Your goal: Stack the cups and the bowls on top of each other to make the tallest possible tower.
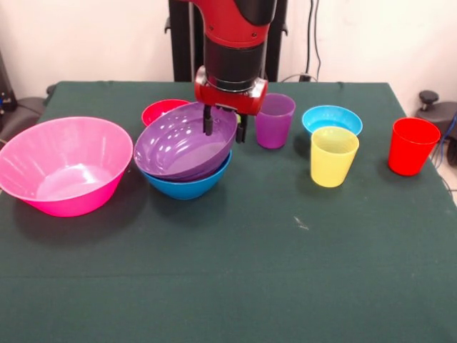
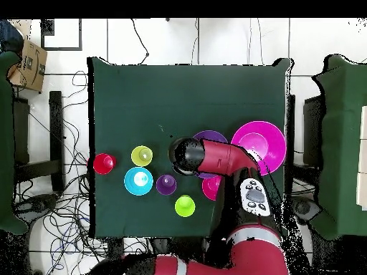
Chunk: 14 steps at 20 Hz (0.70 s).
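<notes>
Arm is seen dropping in from the top centre of the front view, red-and-black, wrist pointed straight down. Gripper (image 1: 224,127) is placed at the right rim of the purple bowl (image 1: 184,143), centre-left of frame; one finger is seen inside the bowl, the other outside the rim, so the rim is straddled. Whether the rim is actually pinched can't be told.

Purple bowl is seen tilted, nested in the blue bowl (image 1: 187,186), w/ its opening tipped toward the camera. That pair makes up the tower (image 1: 186,168) so far. Very large pink bowl (image 1: 66,166) is set upright at mid-left, just beside the stack. Small red bowl (image 1: 161,110) is partly hidden behind the purple one.

Purple cup (image 1: 274,120) is stood just right of the gripper. Light blue bowl (image 1: 331,118) is found further right, yellow cup (image 1: 333,156) just in front of it, red cup (image 1: 412,146) near the right edge. Lime green cup (image 2: 185,206) is picked up clearly only in the overhead view, lower centre. All rest on the green table (image 1: 235,279).
</notes>
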### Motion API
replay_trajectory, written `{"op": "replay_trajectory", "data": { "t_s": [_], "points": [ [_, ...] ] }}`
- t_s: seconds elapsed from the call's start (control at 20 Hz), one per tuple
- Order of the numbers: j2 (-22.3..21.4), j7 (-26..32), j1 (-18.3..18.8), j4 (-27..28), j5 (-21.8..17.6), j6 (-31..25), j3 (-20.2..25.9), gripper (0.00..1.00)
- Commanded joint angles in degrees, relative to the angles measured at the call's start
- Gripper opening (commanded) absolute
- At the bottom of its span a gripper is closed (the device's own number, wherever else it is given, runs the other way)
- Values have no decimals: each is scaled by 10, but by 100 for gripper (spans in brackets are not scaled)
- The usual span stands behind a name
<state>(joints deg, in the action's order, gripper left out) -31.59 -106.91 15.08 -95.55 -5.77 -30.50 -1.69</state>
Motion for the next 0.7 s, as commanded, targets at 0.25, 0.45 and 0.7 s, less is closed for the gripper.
{"op": "replay_trajectory", "data": {
  "t_s": [0.25,0.45,0.7],
  "points": [
    [71,-40,7,33,-45,138,14,100],
    [108,-37,12,39,-41,174,23,100],
    [133,-40,16,33,-38,202,26,100]
  ]
}}
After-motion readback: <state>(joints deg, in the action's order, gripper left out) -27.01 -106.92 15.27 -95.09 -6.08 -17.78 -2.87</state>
